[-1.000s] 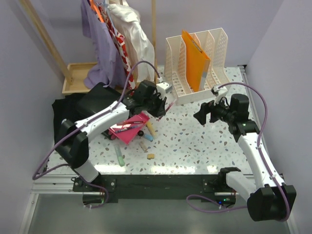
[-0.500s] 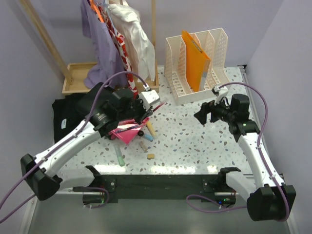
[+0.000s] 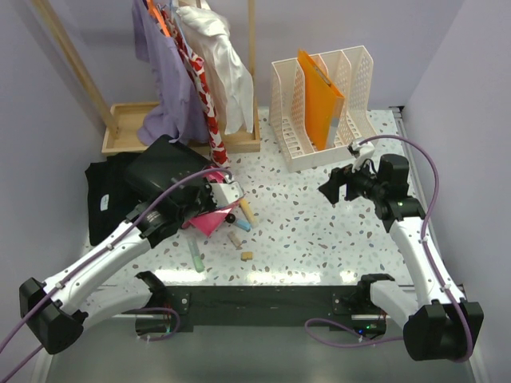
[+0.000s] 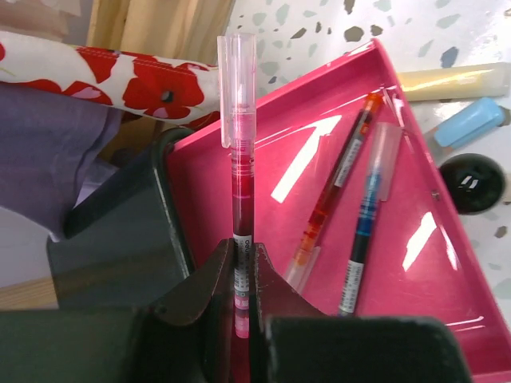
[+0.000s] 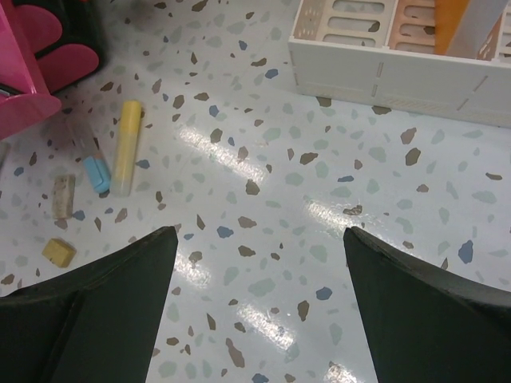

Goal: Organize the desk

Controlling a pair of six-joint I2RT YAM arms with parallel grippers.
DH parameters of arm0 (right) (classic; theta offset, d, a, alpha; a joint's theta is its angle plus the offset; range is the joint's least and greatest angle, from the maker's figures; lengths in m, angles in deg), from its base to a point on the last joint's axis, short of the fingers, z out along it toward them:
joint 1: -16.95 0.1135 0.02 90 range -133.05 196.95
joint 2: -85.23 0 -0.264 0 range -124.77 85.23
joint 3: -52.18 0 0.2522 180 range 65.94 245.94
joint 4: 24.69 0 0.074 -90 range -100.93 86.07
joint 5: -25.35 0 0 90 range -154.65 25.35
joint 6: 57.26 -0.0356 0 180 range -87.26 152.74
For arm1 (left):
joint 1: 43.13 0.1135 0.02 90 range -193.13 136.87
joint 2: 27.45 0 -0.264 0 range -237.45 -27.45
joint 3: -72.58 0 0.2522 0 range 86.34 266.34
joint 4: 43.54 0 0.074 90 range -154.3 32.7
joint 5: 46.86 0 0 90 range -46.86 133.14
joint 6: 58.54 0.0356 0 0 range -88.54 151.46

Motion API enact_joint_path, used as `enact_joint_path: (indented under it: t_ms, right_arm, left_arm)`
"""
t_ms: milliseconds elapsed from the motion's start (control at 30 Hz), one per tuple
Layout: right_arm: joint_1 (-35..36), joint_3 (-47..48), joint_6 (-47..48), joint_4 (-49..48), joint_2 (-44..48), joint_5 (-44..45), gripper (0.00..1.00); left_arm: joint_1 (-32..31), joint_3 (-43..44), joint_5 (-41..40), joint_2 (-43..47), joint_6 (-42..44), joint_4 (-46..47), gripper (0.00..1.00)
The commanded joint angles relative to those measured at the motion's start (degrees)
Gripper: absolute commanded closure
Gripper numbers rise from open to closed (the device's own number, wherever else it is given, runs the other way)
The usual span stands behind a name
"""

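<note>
Toward the desk's (image 3: 303, 231) left edge: left gripper (image 4: 241, 257) pinches red pen (image 4: 239, 183) over pink tray (image 4: 415, 279); right gripper (image 5: 257, 235) spread wide.

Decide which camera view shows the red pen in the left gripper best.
Left wrist: the red pen shows close up, clamped in the left gripper over the pink tray. In top external it is too small to make out; the right wrist misses it.

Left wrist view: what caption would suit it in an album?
Left gripper pinches a red pen over a pink tray holding two more pens.
</note>
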Motion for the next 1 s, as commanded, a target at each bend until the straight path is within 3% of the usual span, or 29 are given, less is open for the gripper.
enact_joint_path:
  t_ms: [0,400,967]
  right_arm:
    - [-0.5,-0.1,-0.3,-2.1,-0.1,-0.4,0.1]
    - [-1.0,-0.1,-0.5,-2.1,0.1,-0.9,0.1]
    - [-1.0,-0.1,-0.6,-2.1,0.0,-1.1,0.1]
  left_arm:
    - [2.1,-0.7,-0.7,-0.4,4.8,4.4,1.0]
    - [4.4,-1.6,1.0,-2.9,5.0,5.7,0.99]
    - [4.7,-2.5,-0.7,-0.4,2.5,5.5,0.74]
